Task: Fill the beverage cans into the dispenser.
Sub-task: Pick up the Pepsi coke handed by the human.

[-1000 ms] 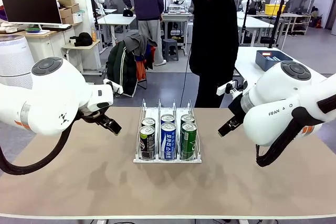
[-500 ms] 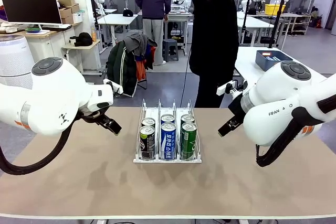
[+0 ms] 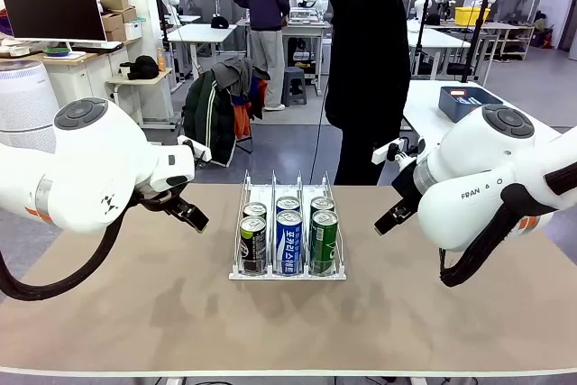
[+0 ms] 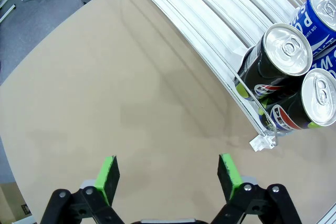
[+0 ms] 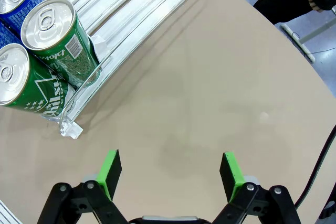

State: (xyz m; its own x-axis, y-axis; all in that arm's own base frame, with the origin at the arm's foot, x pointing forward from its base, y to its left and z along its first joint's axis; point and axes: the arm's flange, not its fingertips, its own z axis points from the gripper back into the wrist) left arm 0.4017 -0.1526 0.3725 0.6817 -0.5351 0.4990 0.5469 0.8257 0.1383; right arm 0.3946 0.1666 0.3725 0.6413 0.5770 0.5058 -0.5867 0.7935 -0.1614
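Note:
The white dispenser stands mid-table with several beverage cans in it, two per lane: black on the left, blue-and-white in the middle, green on the right. My left gripper hovers left of the rack, open and empty. In the left wrist view that gripper hangs over bare table beside the black cans and the rack's rails. My right gripper hovers to the right, open and empty. The right wrist view has that gripper near the green cans.
A person in black stands at the table's far edge, behind the rack. A chair draped with jackets is beyond the table at left. A blue bin sits on another table at back right.
Both arms and all cans are where they were. Only a person far in the background has stepped a little to the right.

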